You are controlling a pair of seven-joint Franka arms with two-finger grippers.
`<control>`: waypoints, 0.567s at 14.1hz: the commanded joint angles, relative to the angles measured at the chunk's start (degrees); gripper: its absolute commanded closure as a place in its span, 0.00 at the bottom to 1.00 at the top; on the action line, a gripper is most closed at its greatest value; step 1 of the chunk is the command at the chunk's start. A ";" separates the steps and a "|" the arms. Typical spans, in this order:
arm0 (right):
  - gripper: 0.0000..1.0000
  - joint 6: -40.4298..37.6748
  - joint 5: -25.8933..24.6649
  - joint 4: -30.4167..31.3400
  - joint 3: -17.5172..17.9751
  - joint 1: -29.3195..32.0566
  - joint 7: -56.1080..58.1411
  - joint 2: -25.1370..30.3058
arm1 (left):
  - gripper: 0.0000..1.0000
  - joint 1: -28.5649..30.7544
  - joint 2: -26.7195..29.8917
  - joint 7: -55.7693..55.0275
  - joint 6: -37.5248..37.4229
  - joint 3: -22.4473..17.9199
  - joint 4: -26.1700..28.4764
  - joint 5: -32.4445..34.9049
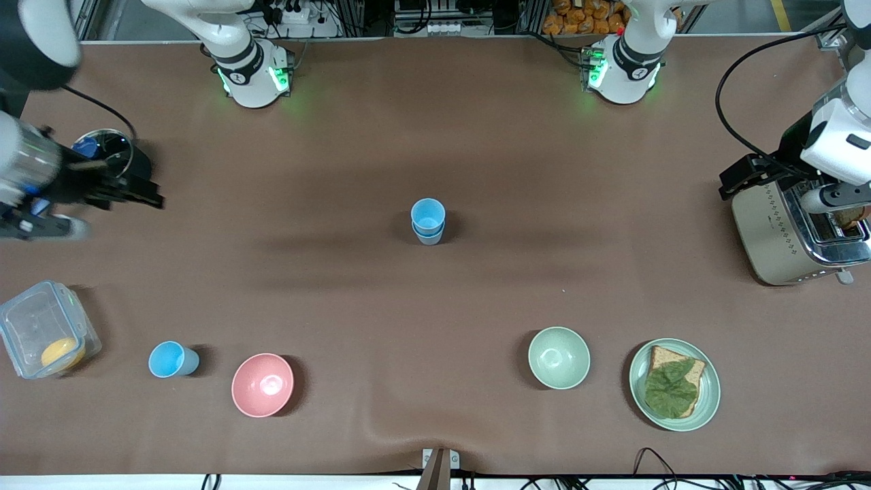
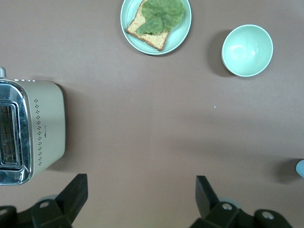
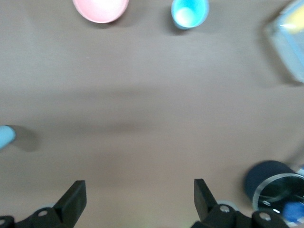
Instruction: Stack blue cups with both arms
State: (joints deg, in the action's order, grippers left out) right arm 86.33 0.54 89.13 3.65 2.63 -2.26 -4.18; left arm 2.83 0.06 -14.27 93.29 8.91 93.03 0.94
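Observation:
A bright sky-blue cup sits nested in a paler grey-blue cup (image 1: pixel 428 221) at the middle of the table; the stack's edge shows in the left wrist view (image 2: pixel 300 168) and the right wrist view (image 3: pixel 5 136). Another sky-blue cup (image 1: pixel 172 359) (image 3: pixel 189 13) stands upright beside the pink bowl (image 1: pixel 263 384) (image 3: pixel 100 8), nearer the front camera. My right gripper (image 1: pixel 139 196) (image 3: pixel 140 192) is open and empty at the right arm's end of the table. My left gripper (image 1: pixel 735 182) (image 2: pixel 141 190) is open and empty, beside the toaster (image 1: pixel 796 231) (image 2: pixel 33 130).
A pale green bowl (image 1: pixel 559 357) (image 2: pixel 247 50) and a green plate (image 1: pixel 709 401) (image 2: pixel 183 29) with bread and lettuce stand near the front edge. A clear lidded box (image 1: pixel 44 337) (image 3: pixel 289 42) and a dark round pot (image 1: pixel 112 153) (image 3: pixel 270 185) are at the right arm's end.

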 commanded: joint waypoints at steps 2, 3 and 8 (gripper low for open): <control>0.00 -2.22 -4.41 0.17 0.84 0.97 -0.03 2.77 | 0.00 0.16 1.35 1.00 -2.23 0.32 -0.13 0.02; 0.00 -2.22 -4.32 0.17 0.58 0.97 -0.03 3.30 | 0.00 0.16 1.44 1.09 -3.37 0.41 -0.13 0.02; 0.00 -3.62 -3.79 -3.08 0.40 0.80 -0.20 3.30 | 0.00 0.24 1.88 1.35 -3.64 0.32 -0.21 0.02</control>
State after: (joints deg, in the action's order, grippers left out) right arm 84.11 -2.64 87.36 3.54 2.67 -2.28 -1.38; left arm 2.83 1.02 -14.27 90.74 9.09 92.99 0.94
